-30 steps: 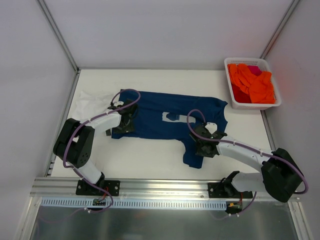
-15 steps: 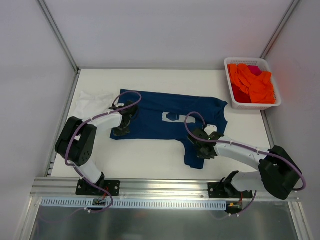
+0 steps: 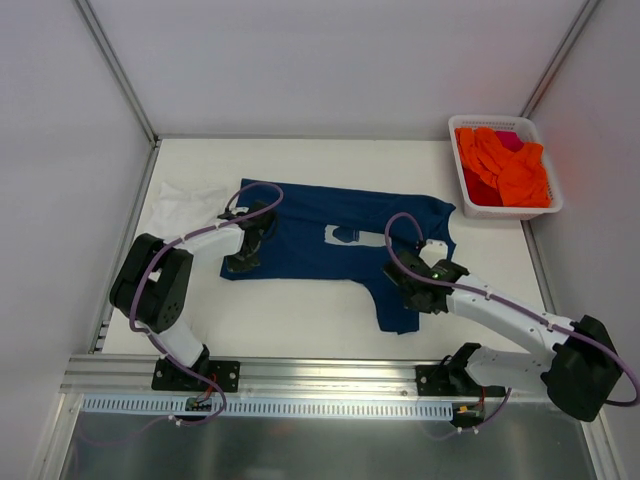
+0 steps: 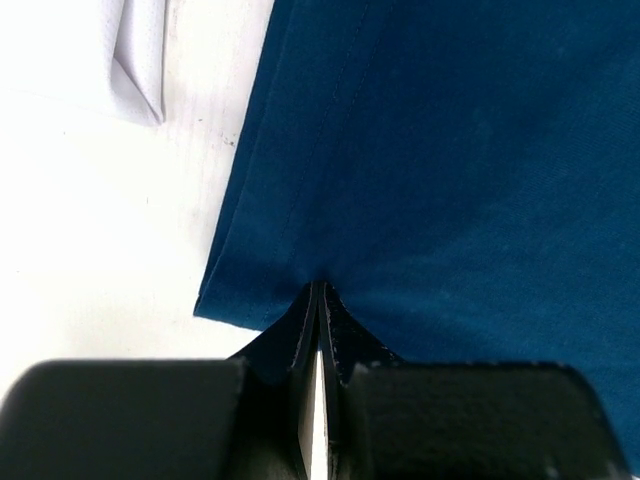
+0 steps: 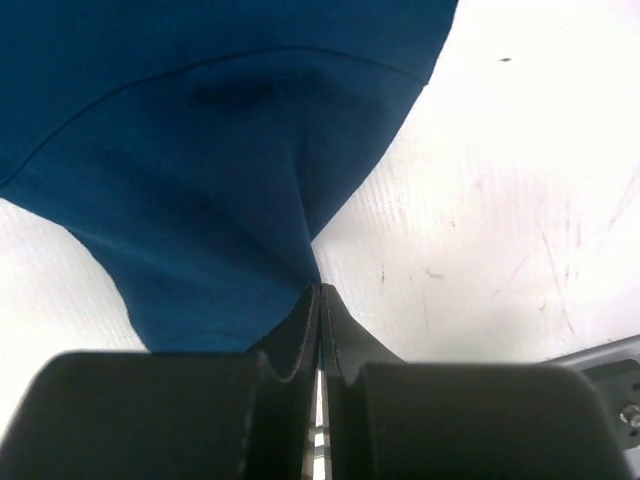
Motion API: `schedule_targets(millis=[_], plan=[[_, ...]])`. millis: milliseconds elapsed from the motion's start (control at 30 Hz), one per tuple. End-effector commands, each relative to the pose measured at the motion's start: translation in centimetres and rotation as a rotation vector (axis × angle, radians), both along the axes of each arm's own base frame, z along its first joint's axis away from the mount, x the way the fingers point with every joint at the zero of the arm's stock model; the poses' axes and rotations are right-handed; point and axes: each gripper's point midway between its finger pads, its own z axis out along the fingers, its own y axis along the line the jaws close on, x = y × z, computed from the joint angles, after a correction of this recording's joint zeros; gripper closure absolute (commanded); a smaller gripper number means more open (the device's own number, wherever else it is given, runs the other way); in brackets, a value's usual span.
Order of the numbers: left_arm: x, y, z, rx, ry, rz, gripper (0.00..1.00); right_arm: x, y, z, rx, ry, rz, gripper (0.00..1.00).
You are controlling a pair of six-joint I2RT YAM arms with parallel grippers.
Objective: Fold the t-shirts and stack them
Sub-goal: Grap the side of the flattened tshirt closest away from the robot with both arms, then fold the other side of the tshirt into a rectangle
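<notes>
Likely robotics lab: plain white enclosure walls point(image 3: 330, 60), aluminium frame rail point(image 3: 330, 372), bolted arm bases point(image 3: 195, 375).

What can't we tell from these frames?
Top view: print on navy t-shirt too small to read.
Left wrist view: white t-shirt cut off by the top-left edge.
Wrist views: left hand and right hand shut on navy t-shirt; layers pinched are hidden inside the grip.
Top view: basket contents under orange cloth hidden.
</notes>
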Motion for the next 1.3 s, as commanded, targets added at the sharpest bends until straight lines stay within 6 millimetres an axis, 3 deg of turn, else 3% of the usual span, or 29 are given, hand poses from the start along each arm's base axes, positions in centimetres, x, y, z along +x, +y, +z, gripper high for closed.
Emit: schedule_targets(millis=[0, 200, 367, 533, 733, 867, 1000, 1133, 1200, 1233, 1267], plan=[[0.4, 0.1, 2.1, 0.004, -0.033, -0.014, 1.0, 0.5, -1.0, 2.4, -0.047, -0.049, -0.017, 0.99], [2.2, 0.4, 5.0, 0.028, -0.093, -0.021, 1.0, 1.9, -0.2, 3.8, -0.059, -0.071, 0.005, 1.0], [3.3, 0.7, 6.5, 0.04, -0.125, -0.022, 1.0, 2.2, 0.3, 3.6, -0.063, -0.061, 0.013, 0.99], [3.3, 1.0, 6.2, 0.052, -0.111, -0.011, 1.0, 2.4, 0.3, 3.6, -0.073, -0.066, 0.012, 0.99], [4.3, 1.2, 6.1, 0.058, -0.098, -0.005, 1.0, 4.4, 0.1, 4.6, -0.128, -0.096, 0.001, 0.99], [6.0, 0.9, 6.0, 0.048, -0.088, -0.01, 1.0, 7.4, 0.3, 6.0, -0.128, -0.135, -0.017, 0.99], [8.0, 0.4, 6.1, 0.04, -0.082, -0.027, 1.0, 10.9, -0.9, 6.8, -0.152, -0.137, -0.058, 0.99], [11.3, -0.1, 7.0, 0.023, -0.102, -0.04, 1.0, 14.8, -1.5, 6.8, -0.162, -0.124, -0.07, 0.99], [12.2, -0.4, 6.2, 0.033, -0.071, -0.058, 1.0, 16.9, -1.9, 6.4, -0.173, -0.101, -0.071, 0.99], [13.6, -0.8, 7.2, 0.023, -0.102, -0.062, 1.0, 17.7, -1.9, 6.4, -0.175, -0.096, -0.07, 1.0], [14.2, -0.9, 6.5, 0.031, -0.087, -0.063, 1.0, 18.6, -2.3, 6.3, -0.178, -0.084, -0.064, 1.0]])
